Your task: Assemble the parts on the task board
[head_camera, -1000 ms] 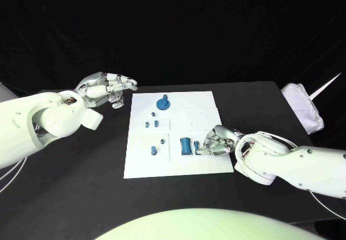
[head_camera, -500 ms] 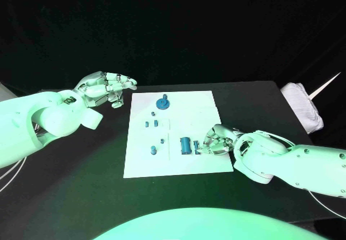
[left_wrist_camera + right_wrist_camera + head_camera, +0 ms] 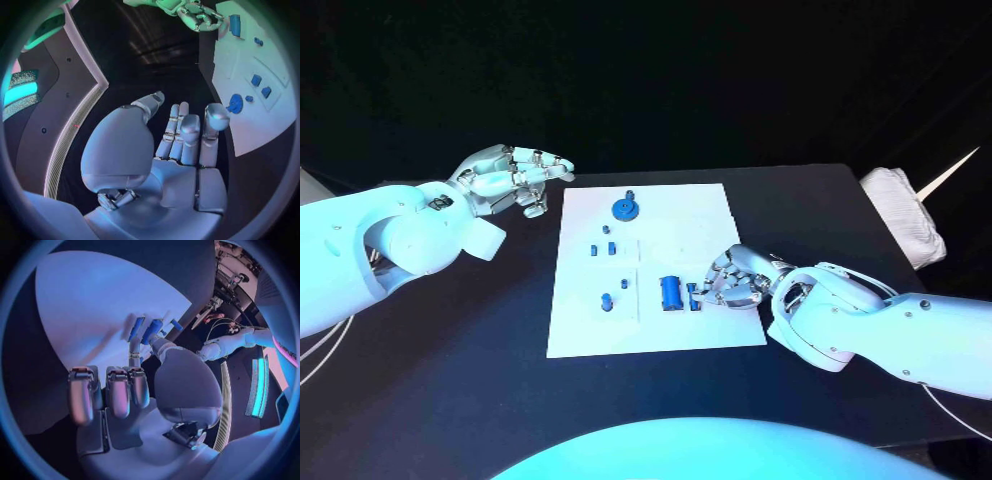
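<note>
head view: right hand [image 3: 733, 281] edged left, fingers touching small part [image 3: 692, 296]; left hand [image 3: 514, 176] unmoved, empty, fingers apart.

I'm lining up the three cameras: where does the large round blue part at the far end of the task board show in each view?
Head view: round blue part, far end of the task board.
Left wrist view: it sits on the board just beyond the left hand.
Right wrist view: I cannot make it out.
Shared landmark: the white task board.
</note>
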`<state>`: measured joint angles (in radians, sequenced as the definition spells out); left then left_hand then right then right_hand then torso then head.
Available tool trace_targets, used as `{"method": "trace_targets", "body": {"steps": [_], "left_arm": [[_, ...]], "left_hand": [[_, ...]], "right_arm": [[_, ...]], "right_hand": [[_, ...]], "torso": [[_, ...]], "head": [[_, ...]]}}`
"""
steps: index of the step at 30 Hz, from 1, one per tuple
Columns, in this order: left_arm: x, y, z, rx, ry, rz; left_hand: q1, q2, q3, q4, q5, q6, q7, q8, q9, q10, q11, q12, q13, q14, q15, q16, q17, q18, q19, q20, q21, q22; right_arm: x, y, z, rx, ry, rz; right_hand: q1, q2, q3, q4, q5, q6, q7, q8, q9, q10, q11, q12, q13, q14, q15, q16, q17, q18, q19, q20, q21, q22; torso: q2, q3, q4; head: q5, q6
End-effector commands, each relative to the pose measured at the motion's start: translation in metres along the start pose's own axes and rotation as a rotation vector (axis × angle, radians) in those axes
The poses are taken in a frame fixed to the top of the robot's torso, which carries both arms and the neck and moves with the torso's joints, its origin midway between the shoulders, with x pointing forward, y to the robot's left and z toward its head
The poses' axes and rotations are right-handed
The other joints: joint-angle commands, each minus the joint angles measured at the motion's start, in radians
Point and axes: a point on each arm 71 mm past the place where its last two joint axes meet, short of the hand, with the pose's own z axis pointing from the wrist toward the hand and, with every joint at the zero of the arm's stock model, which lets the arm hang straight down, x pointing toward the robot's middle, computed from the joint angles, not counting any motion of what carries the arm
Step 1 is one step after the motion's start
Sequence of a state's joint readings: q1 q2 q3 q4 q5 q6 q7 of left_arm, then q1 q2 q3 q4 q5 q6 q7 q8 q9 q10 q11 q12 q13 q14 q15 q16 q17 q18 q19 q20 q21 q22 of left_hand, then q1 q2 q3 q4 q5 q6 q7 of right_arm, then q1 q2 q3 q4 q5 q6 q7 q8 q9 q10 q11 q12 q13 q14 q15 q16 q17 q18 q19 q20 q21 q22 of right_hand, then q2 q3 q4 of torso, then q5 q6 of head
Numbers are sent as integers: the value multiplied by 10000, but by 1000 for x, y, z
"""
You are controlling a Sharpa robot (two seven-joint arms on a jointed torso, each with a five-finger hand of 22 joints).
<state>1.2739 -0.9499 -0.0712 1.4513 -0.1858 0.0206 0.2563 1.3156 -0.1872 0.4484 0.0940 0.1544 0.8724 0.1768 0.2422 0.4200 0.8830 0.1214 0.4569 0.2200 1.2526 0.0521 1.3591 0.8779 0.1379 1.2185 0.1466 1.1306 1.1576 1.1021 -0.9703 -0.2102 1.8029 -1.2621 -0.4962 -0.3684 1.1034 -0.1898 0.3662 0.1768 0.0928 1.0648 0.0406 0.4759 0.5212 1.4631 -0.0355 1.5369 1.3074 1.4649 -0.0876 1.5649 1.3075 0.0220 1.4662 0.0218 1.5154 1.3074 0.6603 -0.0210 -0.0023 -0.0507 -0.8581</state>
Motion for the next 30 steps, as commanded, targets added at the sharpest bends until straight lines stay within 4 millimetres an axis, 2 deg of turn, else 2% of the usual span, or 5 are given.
{"method": "trace_targets", "body": {"steps": [1,20,23,29,30], "left_arm": [[2,-1,1,162,126,-58],[-16,18,13,1635,-2845,-632],[-16,35,19,1667,-3260,-909],[-8,57,29,1532,-3308,-1280],[-6,57,27,989,-2831,-919]], "left_hand": [[109,4,-22,84,-17,-36,-5,43,-1,-26,10,-35,-14,-57,-5,26,-6,-153,-48,4,-24,-5],[636,-100,-195,748,-19,-5,-39,202,-83,348,75,-117,-383,-3434,202,-4432,-4507,430,-3124,259,-5469,-4091],[802,-219,28,897,-28,-69,-91,149,-125,813,236,-767,-885,-4214,562,-6901,-5466,329,-3929,613,-6992,-5038],[868,-203,-107,1086,-28,-354,-162,-462,-601,1383,519,-2561,-1546,-4628,1015,-10239,-6258,390,-4657,1363,-9684,-7166],[-3403,1872,-4484,-940,-1544,-8724,-1768,-2422,-4200,-1738,-1214,-4569,-2200,-12526,-521,-13591,-8779,-1379,-12185,-1466,-11306,-11576]], "right_arm": [[-5,7,0,-854,-434,593],[-94,-43,78,-1272,-2647,6777],[-107,-47,94,-1439,-3059,7274],[-115,-49,110,-1598,-3305,7872],[-112,-51,107,-898,-3395,6659]], "right_hand": [[73,-78,-19,-1,87,-203,54,-93,-15,906,92,-88,2464,1059,-6,59,2633,-101,911,-52,-86,2473],[1369,62,864,-883,569,-1556,783,-826,-147,-1069,744,-3426,1054,396,570,-1441,1023,791,-495,492,-5622,887],[1390,21,1259,-1054,347,-2065,997,-998,-214,-3956,952,-7950,-1481,-1207,773,-4297,-1437,1591,-2432,701,-11714,-1425],[1484,-106,2260,-1134,-45,-2328,1315,-1479,-695,-4423,1419,-11959,-6231,-4026,1307,-9551,-4888,1571,-3758,1258,-14155,-3930],[-2296,1898,-3662,-1768,-928,-10648,-406,-4759,-5212,-7561,355,-15369,-13074,-7039,876,-15649,-13075,-220,-6898,-218,-15154,-13074]], "torso": [[-15,-12,7],[-623,-159,-54],[-712,-138,-53],[-766,-83,8],[-708,-129,-29]], "head": [[-15,51],[343,1134],[403,1349],[408,1592],[406,1440]]}}
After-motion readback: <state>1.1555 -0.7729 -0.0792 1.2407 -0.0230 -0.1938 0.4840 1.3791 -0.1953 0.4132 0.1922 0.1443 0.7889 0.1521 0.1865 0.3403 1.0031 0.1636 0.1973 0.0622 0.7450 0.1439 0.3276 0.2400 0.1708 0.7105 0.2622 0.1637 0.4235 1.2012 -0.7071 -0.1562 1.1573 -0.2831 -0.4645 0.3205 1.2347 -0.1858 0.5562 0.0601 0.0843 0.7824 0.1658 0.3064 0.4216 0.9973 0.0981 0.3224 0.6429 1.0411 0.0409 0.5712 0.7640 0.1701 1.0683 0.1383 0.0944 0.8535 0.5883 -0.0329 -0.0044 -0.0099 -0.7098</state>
